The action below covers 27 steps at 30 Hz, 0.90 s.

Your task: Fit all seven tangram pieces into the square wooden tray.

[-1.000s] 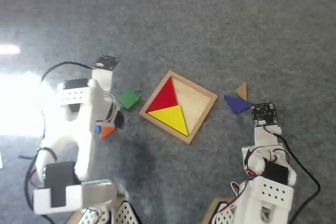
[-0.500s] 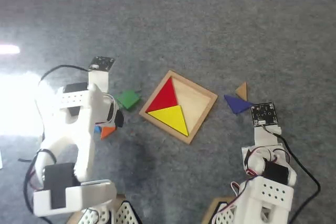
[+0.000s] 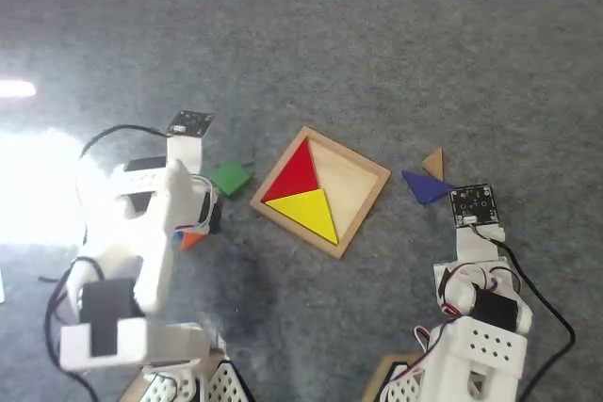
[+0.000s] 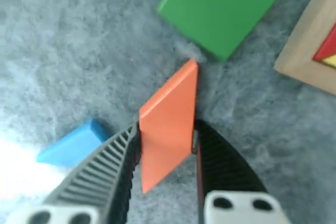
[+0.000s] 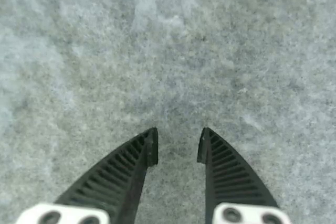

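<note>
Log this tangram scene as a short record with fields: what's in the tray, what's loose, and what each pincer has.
In wooden tray: red triangle, yellow triangle; the rest is bare wood
Loose by left arm: green square, light blue piece
Loose by right arm: dark blue triangle, tan triangle
Left pincer: shut on orange piece
Right pincer: open, holding nothing, over grey mat

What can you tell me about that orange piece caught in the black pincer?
The orange piece is a flat, smooth slab, apparently painted wood, with two pointed corners. It is held flat, clamped on two opposite edges by the ribbed black fingers of the left pincer. One point aims toward the green piece; a blue piece lies to one side. Whether it touches the grey mat is unclear.
</note>
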Each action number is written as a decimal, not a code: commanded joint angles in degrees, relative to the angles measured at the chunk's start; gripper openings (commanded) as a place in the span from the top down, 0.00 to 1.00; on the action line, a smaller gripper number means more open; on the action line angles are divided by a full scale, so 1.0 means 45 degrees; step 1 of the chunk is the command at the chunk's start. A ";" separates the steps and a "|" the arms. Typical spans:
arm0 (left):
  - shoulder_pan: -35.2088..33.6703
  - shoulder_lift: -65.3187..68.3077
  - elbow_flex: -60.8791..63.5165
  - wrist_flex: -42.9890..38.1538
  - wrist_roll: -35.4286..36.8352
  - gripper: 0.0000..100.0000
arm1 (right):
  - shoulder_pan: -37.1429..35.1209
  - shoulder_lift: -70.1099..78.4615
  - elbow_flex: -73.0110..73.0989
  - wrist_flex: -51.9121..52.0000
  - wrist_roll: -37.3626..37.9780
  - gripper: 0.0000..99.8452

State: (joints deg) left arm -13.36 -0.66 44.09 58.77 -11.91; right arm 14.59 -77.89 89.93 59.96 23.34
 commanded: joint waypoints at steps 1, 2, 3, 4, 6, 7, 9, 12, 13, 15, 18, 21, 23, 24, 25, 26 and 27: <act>0.0078 0.1074 -0.1416 0.0703 0.0078 0.93 | -0.0010 -0.0147 -0.0078 -0.0225 0.0137 0.86; 0.0078 0.1192 -0.1553 0.0742 -0.0020 0.95 | -0.0010 -0.0147 -0.0078 -0.0225 0.0137 0.86; 0.0078 0.1211 -0.1670 0.0742 -0.0313 0.96 | -0.0010 -0.0147 -0.0078 -0.0225 0.0137 0.86; 0.0117 0.1192 -0.1768 0.0781 -0.0508 0.97 | -0.0029 -0.0147 -0.0078 -0.0225 0.0137 0.86; 0.0274 0.0801 -0.2002 0.1250 -0.0703 0.97 | -0.0049 -0.0147 -0.0078 -0.0225 0.0137 0.86; 0.0371 0.0449 -0.2139 0.1563 -0.0723 0.97 | -0.0049 -0.0147 -0.0078 -0.0225 0.0137 0.86; 0.0860 -0.0547 -0.2393 0.2208 -0.0840 0.97 | -0.0068 -0.0147 -0.0078 -0.0225 0.0137 0.86; 0.2110 -0.2188 -0.2940 0.3360 -0.1153 0.97 | -0.0068 -0.0147 -0.0078 -0.0225 0.0137 0.86; 0.2618 -0.2598 -0.3194 0.3673 -0.1192 0.97 | -0.0068 -0.0147 -0.0078 -0.0225 0.0137 0.86; 0.3595 -0.2930 -0.3819 0.4181 -0.1348 0.97 | -0.0068 -0.0147 -0.0078 -0.0225 0.0137 0.86; 0.4044 -0.2325 -0.4991 0.4630 -0.0996 0.97 | -0.0068 -0.0147 -0.0078 -0.0225 0.0137 0.86; 0.3067 -0.1270 -0.5617 0.4630 -0.0449 0.92 | -0.0068 -0.0147 -0.0078 -0.0225 0.0137 0.86; 0.2227 -0.0664 -0.5656 0.4474 -0.0195 0.85 | -0.0068 -0.0147 -0.0078 -0.0225 0.0137 0.86; 0.1797 -0.0430 -0.5578 0.4454 -0.0156 0.84 | -0.0068 -0.0147 -0.0078 -0.0225 0.0137 0.86; 0.1446 -0.0254 -0.5499 0.4454 -0.0156 0.85 | -0.0068 -0.0147 -0.0078 -0.0225 0.0137 0.86; 0.1094 -0.0078 -0.5441 0.4454 -0.0156 0.86 | -0.0068 -0.0147 -0.0078 -0.0225 0.0137 0.86; 0.0860 0.0059 -0.5304 0.4435 -0.0195 0.86 | -0.0068 -0.0147 -0.0078 -0.0225 0.0137 0.86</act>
State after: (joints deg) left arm -4.48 -1.80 21.67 78.55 -13.41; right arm 14.59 -77.89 89.93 59.96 23.34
